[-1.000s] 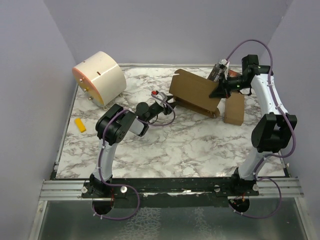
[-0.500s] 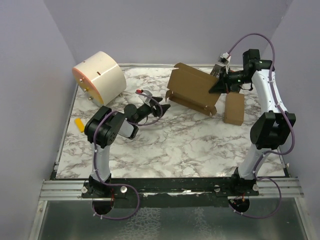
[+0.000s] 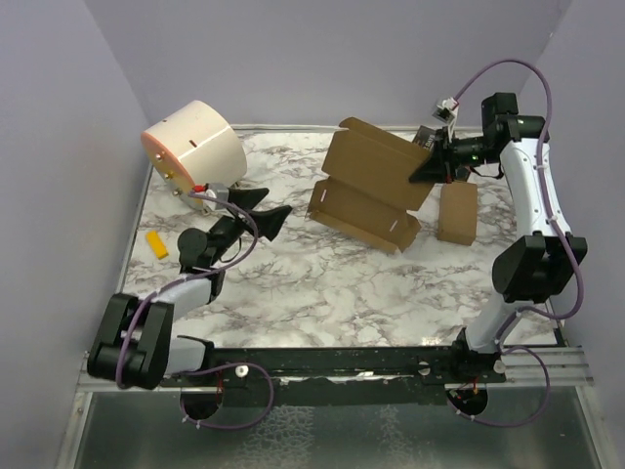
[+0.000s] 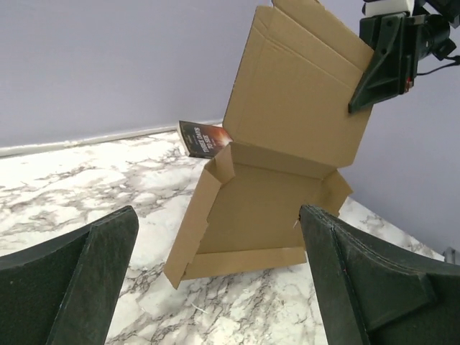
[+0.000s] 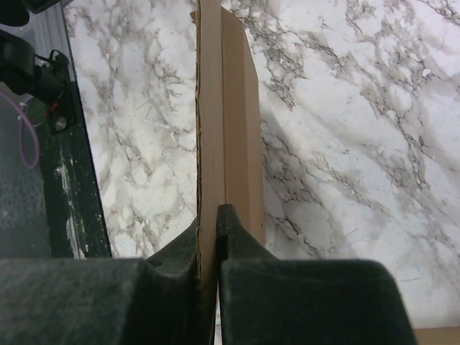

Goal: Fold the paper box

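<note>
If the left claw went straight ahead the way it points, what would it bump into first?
Most likely the paper box: its low front edge sits right ahead of the open left gripper, though how far is unclear.

- One paper box [image 3: 376,186] is counted: a large brown cardboard sheet, partly folded, toward one o'clock on the tabletop.
- One smaller cardboard box [image 3: 457,212] is counted, at two o'clock, just beside the large one.
- One dark printed booklet [image 4: 203,139] is counted, lying behind the large box.
- One cream drum [image 3: 195,151] is counted, lying on its side at ten o'clock.
- One small yellow block [image 3: 156,243] is counted, at nine o'clock near the table's edge.
- One marble-patterned table [image 3: 322,283] is counted.
- Two robot arms are counted: the left arm [image 3: 181,290] and the right arm [image 3: 532,191].
- Two grippers are counted, one per arm: the left gripper [image 3: 264,207] and the right gripper [image 3: 427,169].
</note>
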Controlling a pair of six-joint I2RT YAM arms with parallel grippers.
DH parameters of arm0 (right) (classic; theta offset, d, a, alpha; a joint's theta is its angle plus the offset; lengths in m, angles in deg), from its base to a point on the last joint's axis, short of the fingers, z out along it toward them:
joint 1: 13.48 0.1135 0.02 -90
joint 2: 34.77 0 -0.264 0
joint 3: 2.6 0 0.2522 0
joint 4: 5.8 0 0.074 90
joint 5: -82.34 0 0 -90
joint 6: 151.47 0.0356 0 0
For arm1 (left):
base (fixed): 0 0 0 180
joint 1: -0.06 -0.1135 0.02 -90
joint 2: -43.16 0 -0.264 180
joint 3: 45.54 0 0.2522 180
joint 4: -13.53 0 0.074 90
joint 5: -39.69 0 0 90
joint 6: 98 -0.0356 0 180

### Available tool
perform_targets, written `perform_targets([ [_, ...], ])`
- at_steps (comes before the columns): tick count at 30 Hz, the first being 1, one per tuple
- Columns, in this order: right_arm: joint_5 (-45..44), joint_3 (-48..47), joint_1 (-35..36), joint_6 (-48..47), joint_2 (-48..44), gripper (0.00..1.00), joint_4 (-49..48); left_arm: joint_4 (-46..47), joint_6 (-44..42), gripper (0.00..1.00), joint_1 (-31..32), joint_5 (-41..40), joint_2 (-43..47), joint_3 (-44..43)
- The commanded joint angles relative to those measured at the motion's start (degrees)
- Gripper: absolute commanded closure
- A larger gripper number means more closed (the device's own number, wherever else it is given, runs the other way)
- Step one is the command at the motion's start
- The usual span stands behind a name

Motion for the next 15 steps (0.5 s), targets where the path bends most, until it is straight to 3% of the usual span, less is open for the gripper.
perform_targets([
  [1,4.33,2.69,0.28,-0.47,-5.22,0.99,2.6,-21.19,-7.08,0.01,0.63,-7.96,11.9,1.42],
  [4,1.92,6.17,0.33,-3.13,-7.16,0.99,1.55,-22.12,-9.85,0.03,1.7,-11.43,13.31,3.11],
  [9,-3.29,14.0,1.55,-2.74,-9.3,0.99,-3.36,-19.31,-10.9,0.16,3.02,-12.8,8.6,3.86],
  [15,-5.59,17.59,2.67,-3.4,-9.7,0.99,-5.81,-14.47,-17.12,0.23,4.93,-14.49,4.05,6.36],
])
